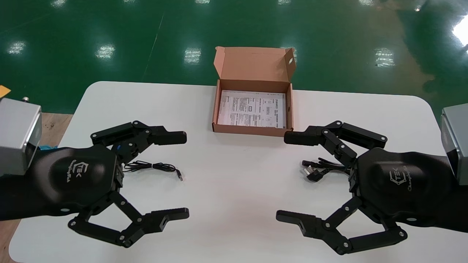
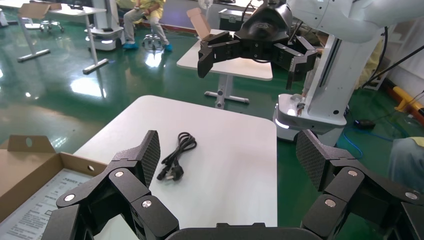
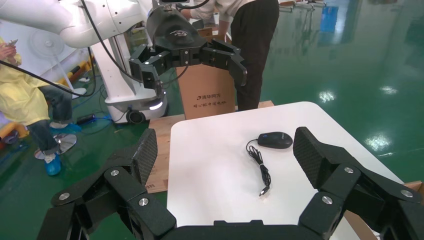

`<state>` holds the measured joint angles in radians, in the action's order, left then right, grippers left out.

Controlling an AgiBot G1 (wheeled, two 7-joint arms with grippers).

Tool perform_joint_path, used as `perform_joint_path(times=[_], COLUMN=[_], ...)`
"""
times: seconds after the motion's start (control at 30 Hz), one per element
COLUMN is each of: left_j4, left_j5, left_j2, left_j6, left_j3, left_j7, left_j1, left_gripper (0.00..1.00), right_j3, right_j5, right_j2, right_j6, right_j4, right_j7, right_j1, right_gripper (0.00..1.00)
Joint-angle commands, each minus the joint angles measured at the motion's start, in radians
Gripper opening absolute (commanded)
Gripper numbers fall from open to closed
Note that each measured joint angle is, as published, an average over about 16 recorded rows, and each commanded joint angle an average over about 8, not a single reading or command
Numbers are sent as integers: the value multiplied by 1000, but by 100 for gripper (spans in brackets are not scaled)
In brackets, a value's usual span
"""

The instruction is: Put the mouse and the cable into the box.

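Left gripper [image 1: 184, 175]: both fingers are spread wide and hold nothing; it hovers above the table [image 1: 234, 226].
Right gripper [image 1: 283, 177]: it is also wide and holds nothing, and it faces the left one across the table.
Mouse [image 3: 275, 140]: it lies on the table under my left jaws, toward the wrist side. In the head view my own wrist hides it; only the right wrist view shows it.
Mouse cord [image 1: 153, 167]: thin, it runs out between the left fingers, and its plug lies near the fingertips.
Cable [image 1: 318, 170]: a black power cable in a loose bundle, under my right jaws and close to the palm.
Box [image 1: 252, 129]: open, with the lid standing at its far side, ahead of both jaws and between them. A paper sheet [image 1: 252, 109] lies flat inside.
Risk, mouse: if I close only on the body, the cord would trail and could hang over the box wall or catch a finger.
Risk, cable: the bundle may open when lifted, and the plug could fall outside.
Risk, box: the cardboard looks light, so a touch could push the box away.
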<state>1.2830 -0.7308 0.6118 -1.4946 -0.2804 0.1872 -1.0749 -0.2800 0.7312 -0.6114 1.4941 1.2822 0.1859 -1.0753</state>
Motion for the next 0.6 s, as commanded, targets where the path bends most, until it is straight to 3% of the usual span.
perform_joint_path(times=[0.03,0.6], left_j4=[0,1], left_j5=[0,-1], left_j2=[0,0], left_j6=[0,-1], left_j3=[0,0], left_j7=[0,0], left_j1=[0,0], left_gripper=[100,100], right_j3=[0,0], right_j5=[0,0], right_j2=[0,0], right_j6=[0,0], right_j4=[0,0], right_j7=[0,0], right_j1=[0,0], right_gripper=[100,100])
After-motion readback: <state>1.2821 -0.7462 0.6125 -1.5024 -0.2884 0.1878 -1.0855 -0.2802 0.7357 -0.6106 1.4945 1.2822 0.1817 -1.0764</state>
